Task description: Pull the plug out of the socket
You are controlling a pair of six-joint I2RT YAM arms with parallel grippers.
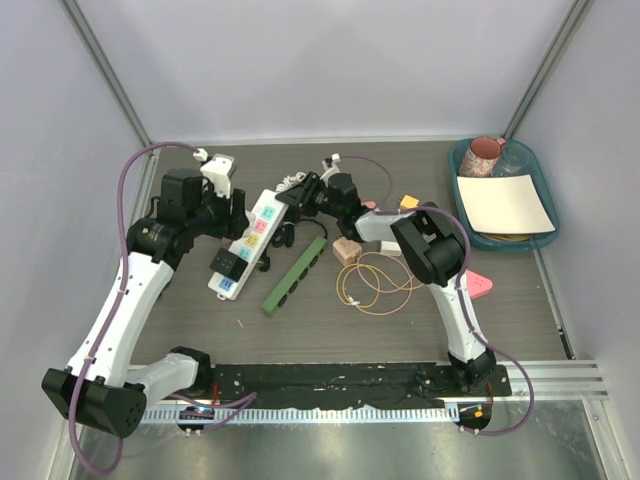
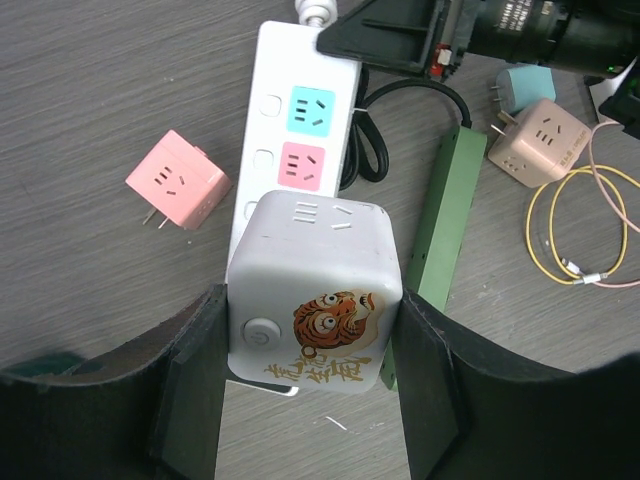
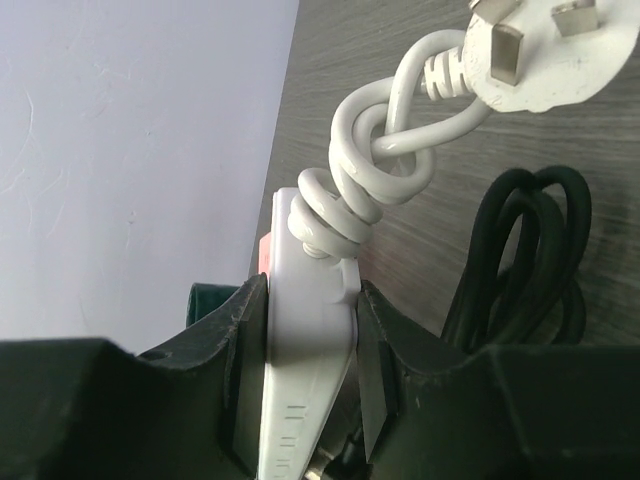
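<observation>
A white power strip (image 1: pixel 252 240) with coloured sockets lies slanted at the table's middle left. It also shows in the left wrist view (image 2: pixel 300 70). My left gripper (image 2: pixel 312 305) is shut on a white cube plug (image 2: pixel 315 290) with a tiger picture. The cube looks raised above the strip and covers its middle sockets. Its pins are hidden. In the top view the left gripper (image 1: pixel 236 212) hides the cube. My right gripper (image 3: pixel 312 295) is shut on the cable end of the strip (image 3: pixel 305 330), at its far end (image 1: pixel 296 192).
A black plug (image 1: pixel 228 263) sits in the strip. A pink cube plug (image 2: pixel 178 180) lies left of it. A green strip (image 1: pixel 295 275), a black cord (image 2: pixel 365 150), a beige cube (image 1: pixel 347 250) and a yellow cable coil (image 1: pixel 375 280) lie right. A teal tray (image 1: pixel 545 200) stands at the back right.
</observation>
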